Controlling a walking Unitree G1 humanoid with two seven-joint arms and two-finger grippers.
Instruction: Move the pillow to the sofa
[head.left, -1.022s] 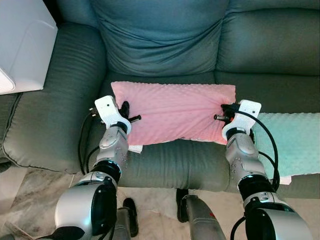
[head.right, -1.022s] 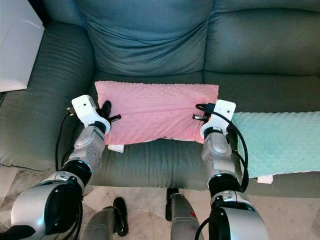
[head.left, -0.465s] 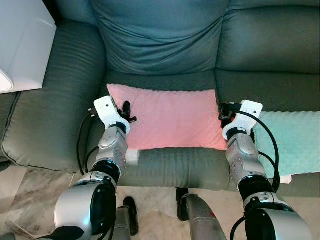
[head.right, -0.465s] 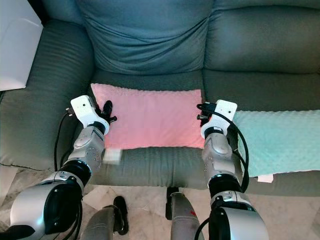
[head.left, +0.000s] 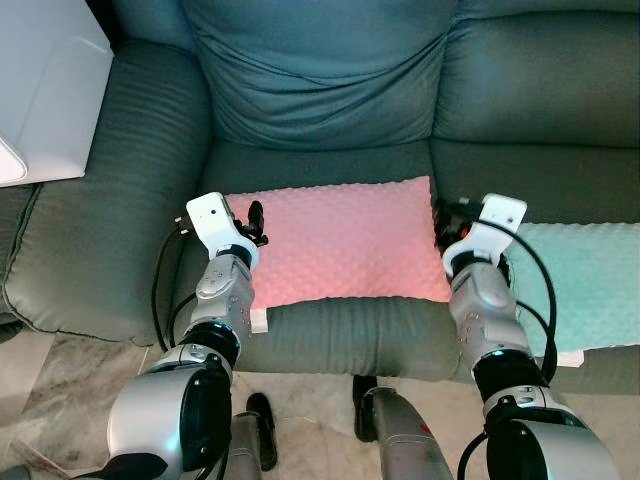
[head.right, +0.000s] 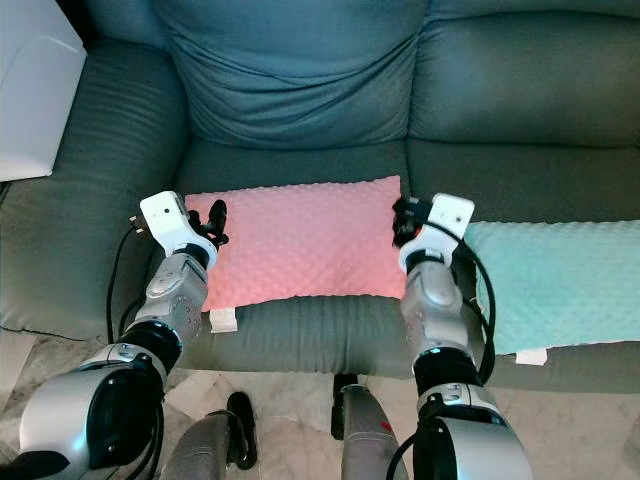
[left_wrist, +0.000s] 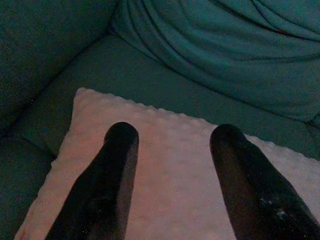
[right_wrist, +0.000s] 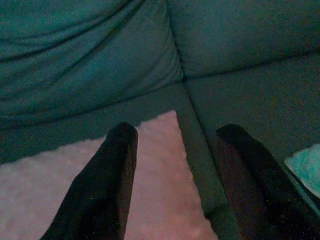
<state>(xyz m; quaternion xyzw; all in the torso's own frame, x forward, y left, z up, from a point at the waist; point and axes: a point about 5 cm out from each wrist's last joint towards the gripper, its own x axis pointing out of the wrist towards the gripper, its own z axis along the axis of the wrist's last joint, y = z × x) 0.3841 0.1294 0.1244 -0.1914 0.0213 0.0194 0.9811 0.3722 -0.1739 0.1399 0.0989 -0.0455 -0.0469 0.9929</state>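
A pink dimpled pillow (head.left: 345, 240) lies flat on the dark green sofa's seat cushion (head.left: 330, 160). My left gripper (head.left: 255, 222) hovers at the pillow's left end, open, its black fingers (left_wrist: 112, 165) spread above the fabric without gripping it. At the pillow's right end my right gripper (head.left: 445, 218) is open too; one finger (right_wrist: 107, 175) hangs over the pillow's far right corner (right_wrist: 160, 165) and the other over bare seat.
A mint green pillow (head.left: 590, 285) lies on the seat to the right. A white cabinet (head.left: 45, 90) stands beyond the left armrest (head.left: 110, 200). The backrest (head.left: 320, 75) rises behind, and marble floor (head.left: 60, 400) lies below the sofa front.
The pillow, held up and creased between both grippers a second ago, has dropped flat onto the seat. Both grippers have let go and now stand open at its ends.
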